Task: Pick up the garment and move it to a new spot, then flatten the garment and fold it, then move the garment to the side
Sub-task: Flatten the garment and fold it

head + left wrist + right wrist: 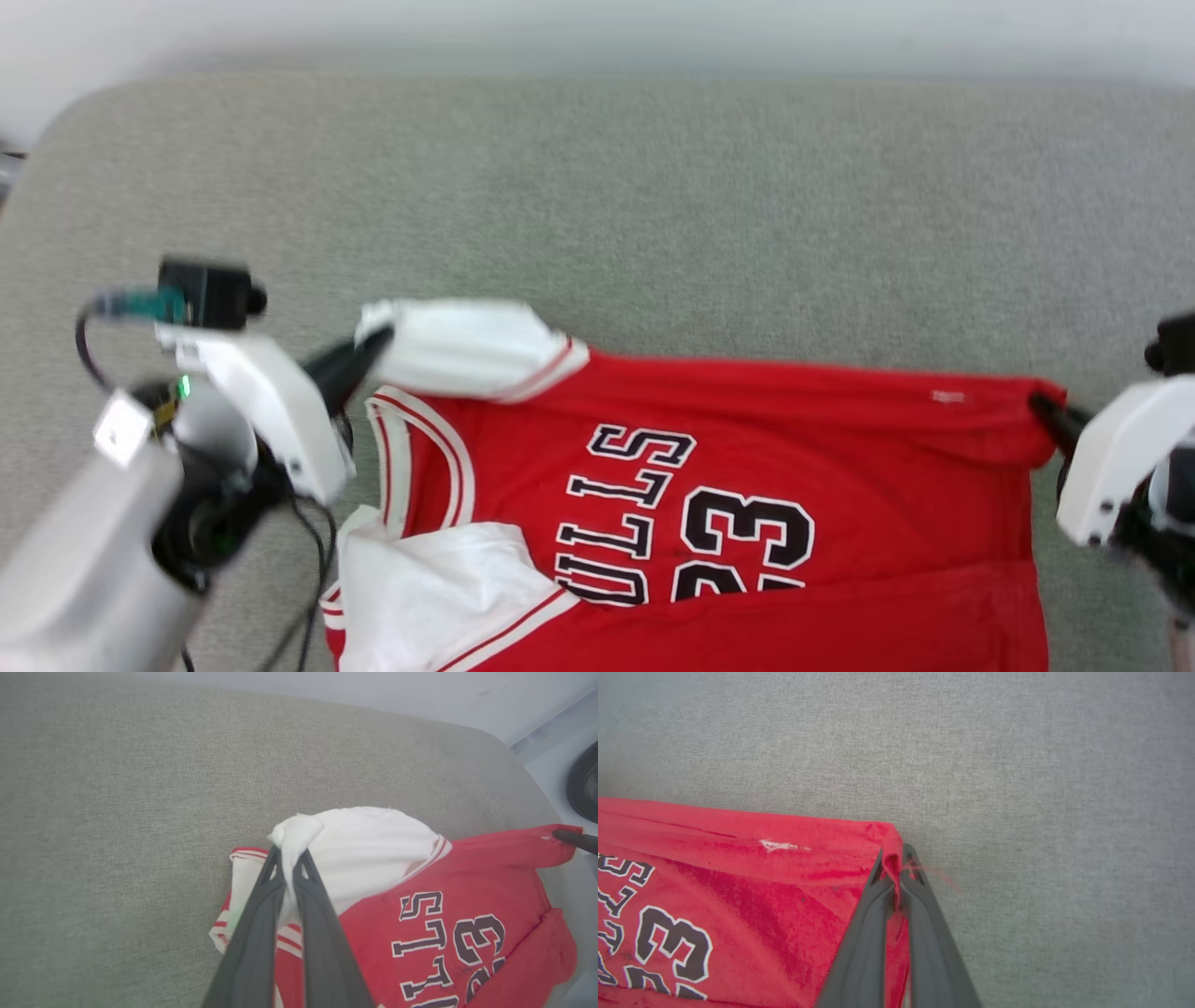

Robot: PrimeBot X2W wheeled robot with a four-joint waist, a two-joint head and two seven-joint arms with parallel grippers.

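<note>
With the left tool (369, 350) clamped on the shirt (747, 448) at its white sleeve (457, 345) and the right tool (1041, 406) clamped on its red corner, I'd draw that edge evenly taut before lowering it onto the grey counter (653, 187), where the shirt's body lies.

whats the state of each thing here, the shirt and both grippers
Red jersey-style shirt with white sleeves: lettering up, stretched between both grippers.
Left gripper: shut on a bunched white sleeve.
Right gripper: shut on the red hem corner.
</note>
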